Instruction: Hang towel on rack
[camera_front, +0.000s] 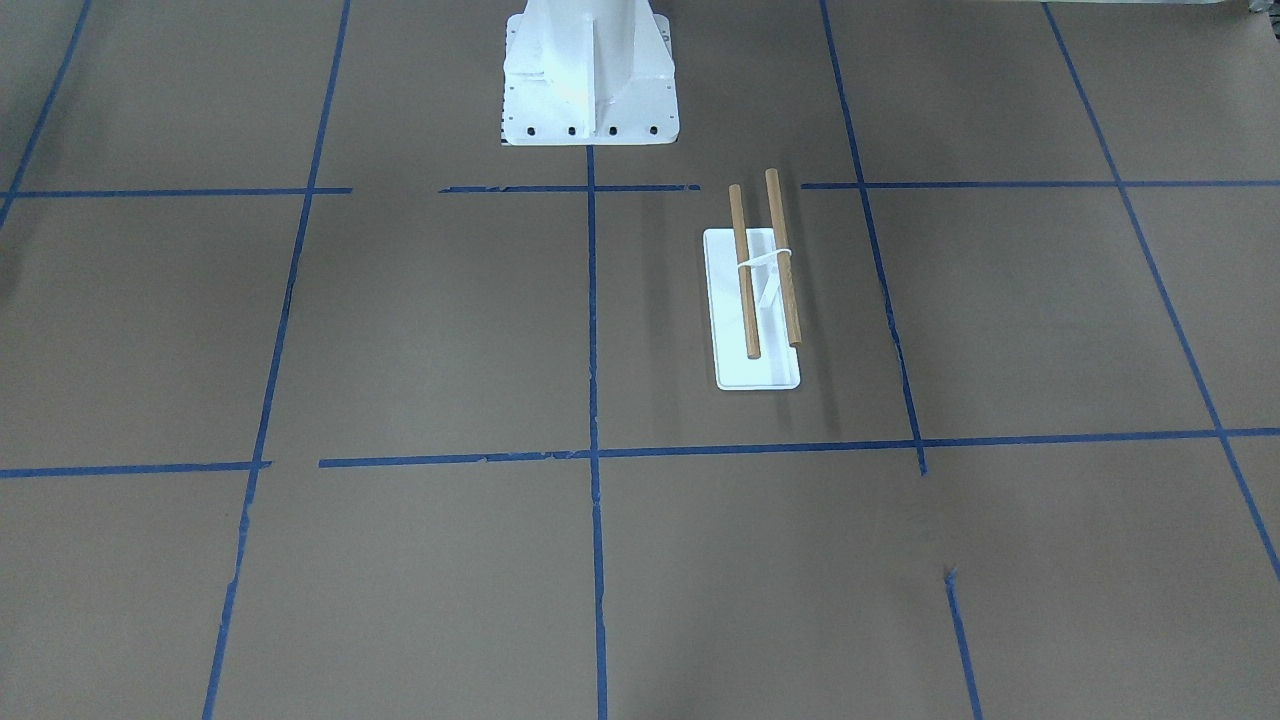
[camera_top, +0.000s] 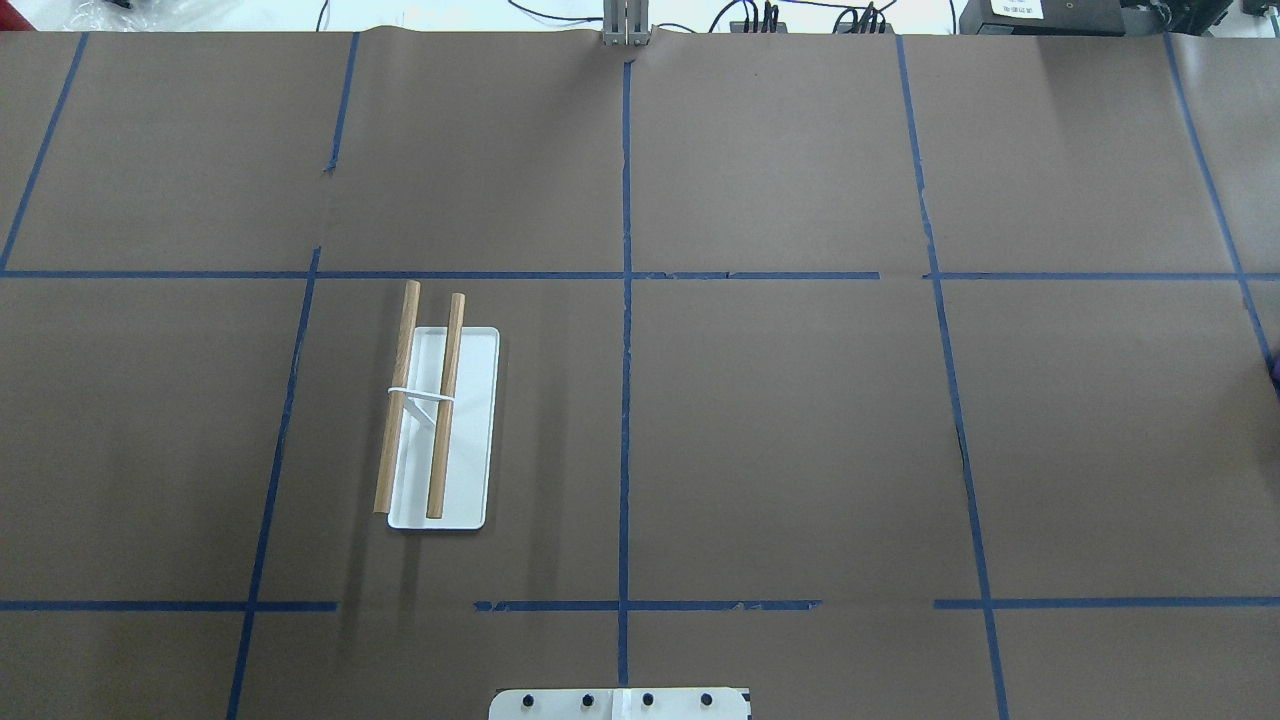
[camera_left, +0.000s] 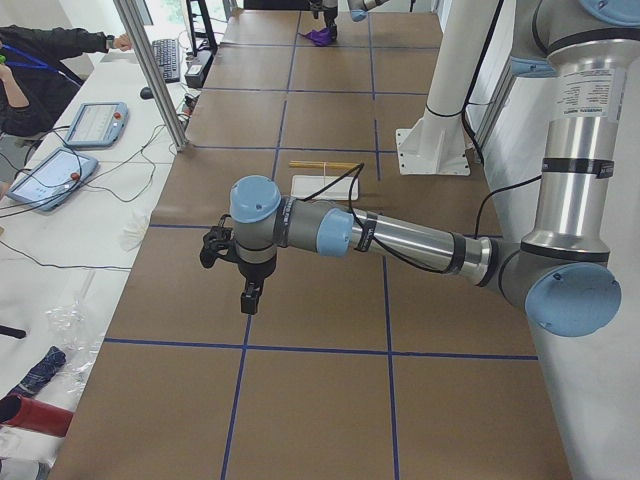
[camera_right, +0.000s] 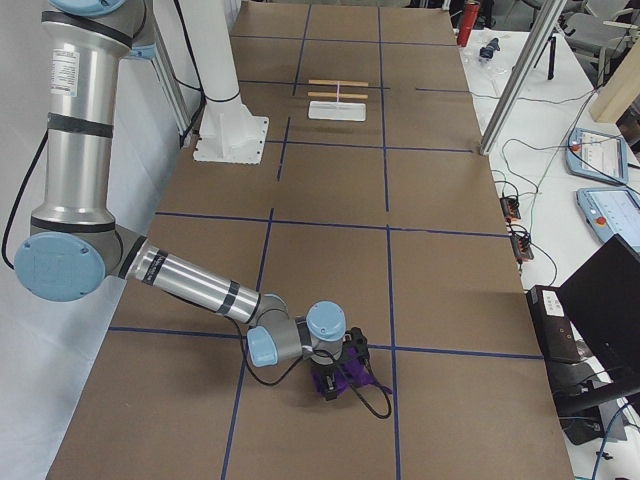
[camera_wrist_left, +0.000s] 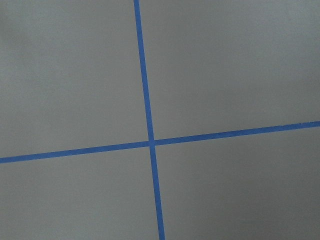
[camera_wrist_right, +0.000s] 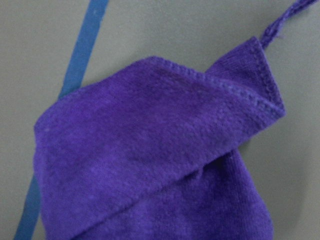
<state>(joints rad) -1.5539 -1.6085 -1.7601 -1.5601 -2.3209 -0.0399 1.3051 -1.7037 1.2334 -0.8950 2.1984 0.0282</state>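
The rack (camera_front: 760, 375) has a white base and two brown wooden rods, and nothing hangs on it. It stands on the brown table on my left side, and it also shows in the overhead view (camera_top: 470, 450) and far off in the right side view (camera_right: 338, 112). The purple towel (camera_wrist_right: 150, 165) lies crumpled on the table at my far right end. My right gripper (camera_right: 335, 380) is low over the towel (camera_right: 350, 385); I cannot tell whether it is open or shut. My left gripper (camera_left: 250, 298) hangs above bare table beyond the rack's end; I cannot tell its state either. No fingers show in the wrist views.
The white robot pedestal (camera_front: 590, 80) stands at the table's robot-side edge. Blue tape lines (camera_wrist_left: 150, 141) grid the brown surface. A metal post (camera_left: 155, 75), tablets (camera_left: 95, 125) and cables lie past the table's far side, where an operator sits.
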